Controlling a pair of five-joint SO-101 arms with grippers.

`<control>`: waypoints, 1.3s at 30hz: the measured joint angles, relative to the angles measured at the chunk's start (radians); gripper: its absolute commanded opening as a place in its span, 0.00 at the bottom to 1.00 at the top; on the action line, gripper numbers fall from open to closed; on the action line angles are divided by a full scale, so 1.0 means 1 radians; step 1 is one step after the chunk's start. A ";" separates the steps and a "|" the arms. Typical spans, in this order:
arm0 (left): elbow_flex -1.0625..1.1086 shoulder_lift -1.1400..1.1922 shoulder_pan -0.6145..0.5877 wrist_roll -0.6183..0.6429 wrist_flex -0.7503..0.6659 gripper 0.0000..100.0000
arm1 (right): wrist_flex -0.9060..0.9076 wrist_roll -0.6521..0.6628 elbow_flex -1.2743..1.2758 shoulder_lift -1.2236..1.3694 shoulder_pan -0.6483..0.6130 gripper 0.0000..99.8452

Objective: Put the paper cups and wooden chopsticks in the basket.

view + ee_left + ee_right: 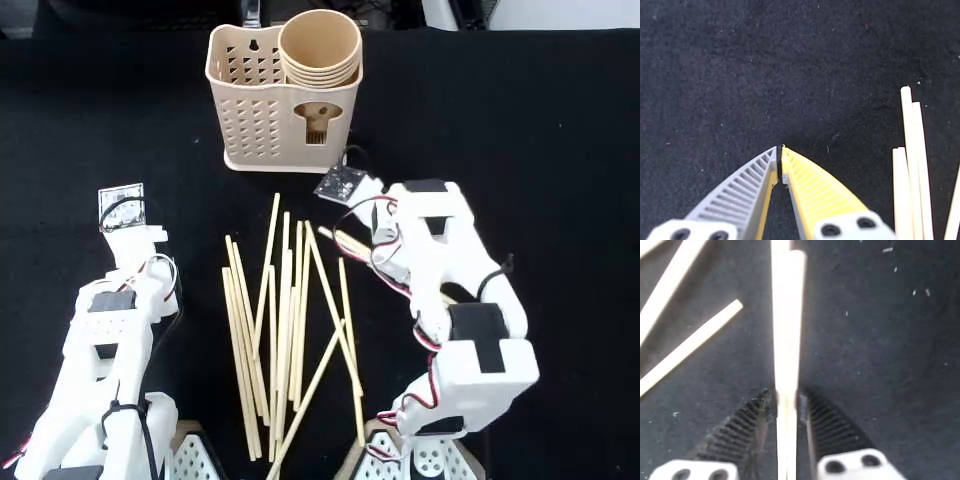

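Observation:
A beige slotted basket [250,110] stands at the back of the black table, with stacked paper cups [319,48] in its right compartment. Several wooden chopsticks [285,320] lie spread on the cloth between the arms. My right gripper [786,401] is closing on two wooden chopsticks [787,315] that run straight out between its fingers; in the high view this gripper [352,243] sits at the upper right of the pile. My left gripper [780,149] is shut with nothing in it, just above bare cloth left of the chopsticks [912,160].
The left arm [110,330] stands left of the pile and the right arm [460,310] to its right. Bare black cloth lies between the pile and the basket and on both outer sides.

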 measured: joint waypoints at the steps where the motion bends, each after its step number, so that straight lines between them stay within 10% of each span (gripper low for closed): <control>1: 0.000 0.000 0.000 0.000 0.000 0.03 | 0.000 0.000 0.000 0.000 0.000 0.01; 26: 0.000 0.000 0.000 0.000 0.000 0.03 | 0.063 -0.057 0.186 -0.588 0.011 0.01; 39: 0.000 0.000 0.000 0.000 0.000 0.03 | 0.164 -0.419 -0.072 -0.901 -0.339 0.01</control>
